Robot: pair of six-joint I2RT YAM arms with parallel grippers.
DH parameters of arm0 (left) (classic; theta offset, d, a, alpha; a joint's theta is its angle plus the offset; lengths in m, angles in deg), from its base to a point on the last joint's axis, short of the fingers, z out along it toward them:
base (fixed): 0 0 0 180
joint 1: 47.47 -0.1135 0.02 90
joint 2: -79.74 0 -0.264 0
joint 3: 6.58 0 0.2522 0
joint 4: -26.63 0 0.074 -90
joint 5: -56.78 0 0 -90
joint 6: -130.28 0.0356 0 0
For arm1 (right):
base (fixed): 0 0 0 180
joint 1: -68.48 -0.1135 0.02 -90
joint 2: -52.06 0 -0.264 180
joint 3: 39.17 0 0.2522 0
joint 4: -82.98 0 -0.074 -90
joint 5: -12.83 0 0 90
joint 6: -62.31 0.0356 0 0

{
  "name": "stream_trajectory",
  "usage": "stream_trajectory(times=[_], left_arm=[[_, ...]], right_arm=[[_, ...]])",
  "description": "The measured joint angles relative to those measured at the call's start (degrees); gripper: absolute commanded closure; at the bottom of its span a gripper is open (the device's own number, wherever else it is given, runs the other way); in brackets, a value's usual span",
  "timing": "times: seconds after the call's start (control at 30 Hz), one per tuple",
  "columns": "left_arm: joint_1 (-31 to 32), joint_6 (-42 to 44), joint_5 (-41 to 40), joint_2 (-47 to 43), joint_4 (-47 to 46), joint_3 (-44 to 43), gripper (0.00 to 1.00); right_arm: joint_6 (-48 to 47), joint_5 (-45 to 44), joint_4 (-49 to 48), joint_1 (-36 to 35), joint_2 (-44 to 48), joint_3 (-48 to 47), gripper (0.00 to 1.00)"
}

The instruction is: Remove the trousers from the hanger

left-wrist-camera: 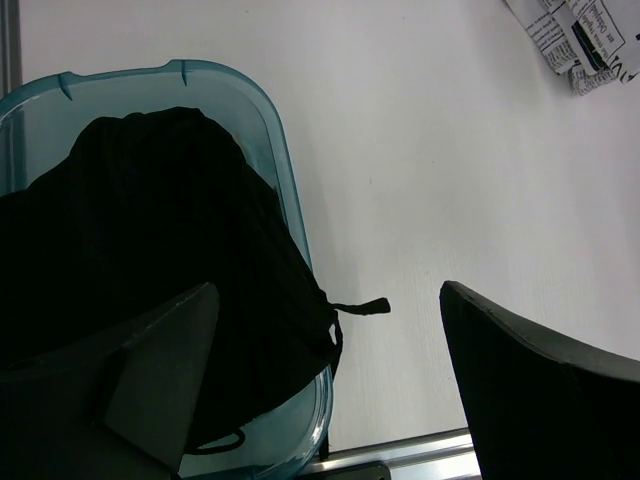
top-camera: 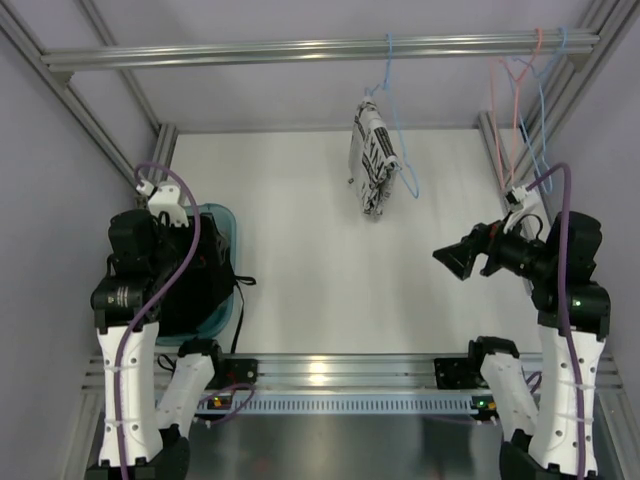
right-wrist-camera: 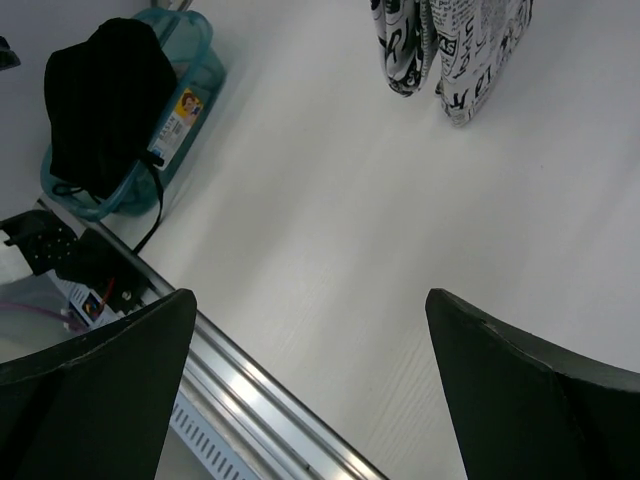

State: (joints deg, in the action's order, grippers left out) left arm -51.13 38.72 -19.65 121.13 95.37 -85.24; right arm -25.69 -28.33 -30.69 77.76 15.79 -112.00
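- The white table [top-camera: 300, 250] fills the middle of the overhead view, with grey walls on both sides.
- A metal rail [top-camera: 250, 52] runs across the top, above the far end of the table.
- The left gripper [left-wrist-camera: 325, 300] hangs over the near left corner of the table. Its two fingers are spread wide and hold nothing.
- The right gripper [top-camera: 460, 258] sits at the near right and points left towards the middle of the table. It is released too, with bare table showing between its fingers [right-wrist-camera: 520, 390] in its own camera.
- A teal bin [top-camera: 228, 225] stands at the left edge of the table, under the left arm.
- A black bundle [top-camera: 190, 285] of cloth fills the bin and bulges over its rim, with a thin strap trailing onto the table.
- The trousers [top-camera: 375, 160], white with black print, are draped over the hanger [top-camera: 388, 62] and hang folded above the far middle of the table, well apart from both grippers.
- The hanger is thin blue wire, hooked on the rail right of centre.
- A pink hanger [top-camera: 497, 120] and a second blue hanger [top-camera: 542, 110] hang bare from the rail at the far right corner.
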Motion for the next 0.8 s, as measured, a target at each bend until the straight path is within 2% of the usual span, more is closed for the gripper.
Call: stream_trajectory(times=[0.23,0.47,0.67,0.8], left_arm=[[0.00,0.02,-1.20,1.09,-0.02,-0.02,0.02],[0.00,-0.02,-1.60,2.03,-0.07,-0.70,0.02],[0.00,-0.24,-2.58,2.03,-0.07,-0.70,0.02],[0.00,-0.24,-3.67,2.01,-0.07,-0.74,0.02]], right_arm=[[2.69,1.18,-1.79,-0.02,-6.60,-8.09,0.01],[9.44,2.58,-8.22,-1.44,-15.06,-16.06,0.01],[14.82,-1.20,-13.86,-12.35,-24.74,-23.61,0.01],[19.76,-2.34,-17.29,-15.26,-29.05,-25.24,0.00]])
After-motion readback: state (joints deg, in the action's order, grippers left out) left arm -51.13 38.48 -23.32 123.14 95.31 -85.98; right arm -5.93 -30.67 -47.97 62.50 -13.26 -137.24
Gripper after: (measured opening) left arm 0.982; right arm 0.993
